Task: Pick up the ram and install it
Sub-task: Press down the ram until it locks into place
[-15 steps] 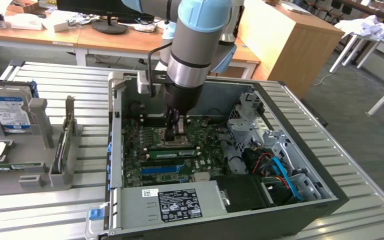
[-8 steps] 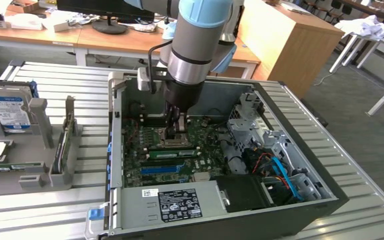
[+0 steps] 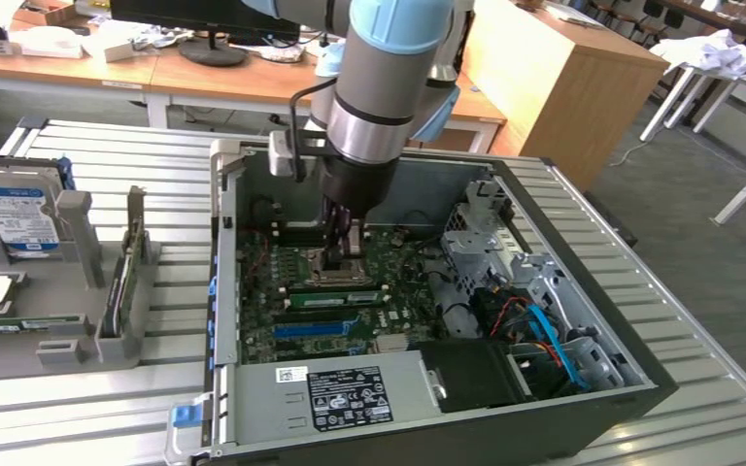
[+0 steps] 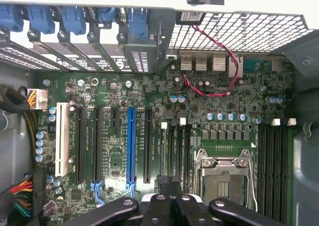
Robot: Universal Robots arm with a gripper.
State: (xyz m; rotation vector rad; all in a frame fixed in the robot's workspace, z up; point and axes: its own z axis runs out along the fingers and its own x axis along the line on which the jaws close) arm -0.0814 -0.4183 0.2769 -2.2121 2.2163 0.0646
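Lower centre of the exterior view: the ram point(image 3: 334, 298) stands on edge in a motherboard slot, nearer you than the gripper point(image 3: 343, 258). Its fingers are pressed together, with nothing visibly held. Whether they touch the stick: they do not. Risk, as judged: if you press off-centre, the stick tilts and one end fails to latch. Just beyond, the CPU socket point(image 4: 223, 178) lies exposed to a slipping fingertip.
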